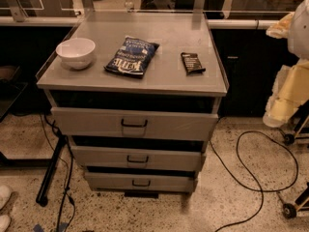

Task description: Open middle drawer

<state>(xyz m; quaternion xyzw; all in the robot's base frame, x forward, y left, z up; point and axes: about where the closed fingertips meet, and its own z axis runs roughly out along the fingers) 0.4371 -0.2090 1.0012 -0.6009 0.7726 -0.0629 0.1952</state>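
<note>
The middle drawer (137,157) is a wide grey metal drawer with a small black wire pull (137,160). It sits between a taller-fronted top drawer (133,123) and a smaller-fronted bottom drawer (140,181) in a grey cabinet. All three fronts sit near the cabinet face, with a dark gap above each. My open gripper is in view at the right edge. A white rounded part of what looks like my arm (301,28) shows at the right edge, well right of the cabinet.
On the cabinet top (164,79) lie a white bowl (76,52), a dark blue chip bag (132,56) and a small dark bar (192,63). A black cable (251,178) loops on the floor at right. A black pole (50,170) leans at left. A wheeled cart (289,139) stands at right.
</note>
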